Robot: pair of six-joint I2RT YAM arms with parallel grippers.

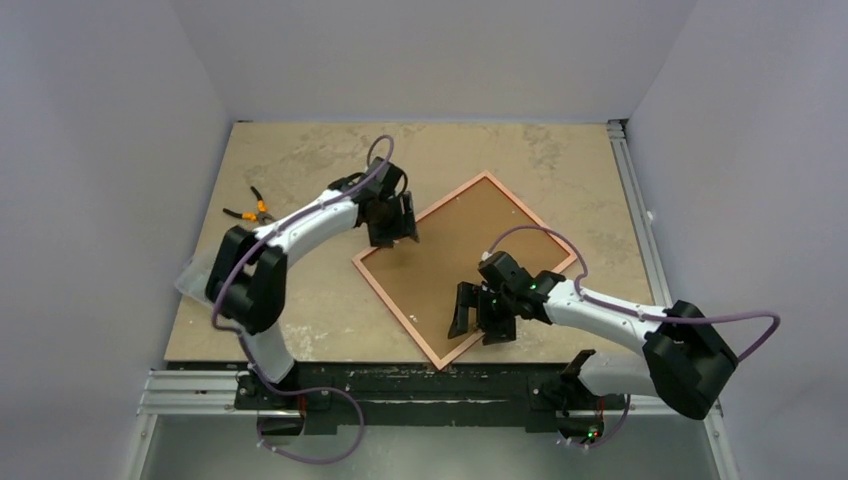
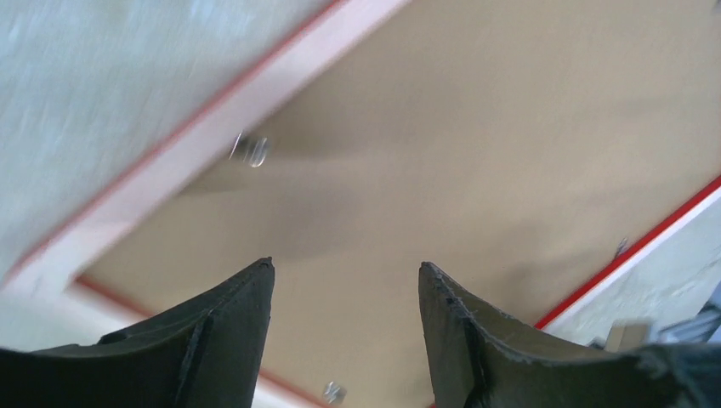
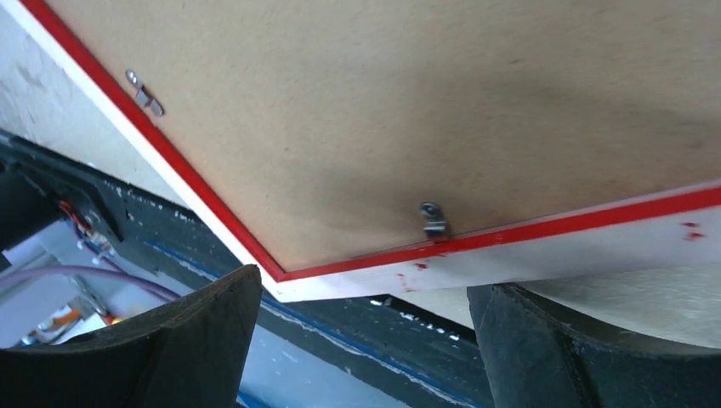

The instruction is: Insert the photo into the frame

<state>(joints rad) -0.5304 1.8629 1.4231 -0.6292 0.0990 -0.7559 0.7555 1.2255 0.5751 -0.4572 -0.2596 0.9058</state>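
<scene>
Down on the tan stone table, the thin red picture frame was laid pale back up, a brown board inside. The black left gripper was held part open, empty, over its left edge, and the black right gripper was spread wide by its near corner.

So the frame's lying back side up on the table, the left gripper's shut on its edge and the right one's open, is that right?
Not quite. The left gripper is open, not shut on the edge: the left wrist view shows its fingers apart above the brown backing board, gripping nothing. The rest stands: the frame lies back side up and the right gripper is open.
</scene>
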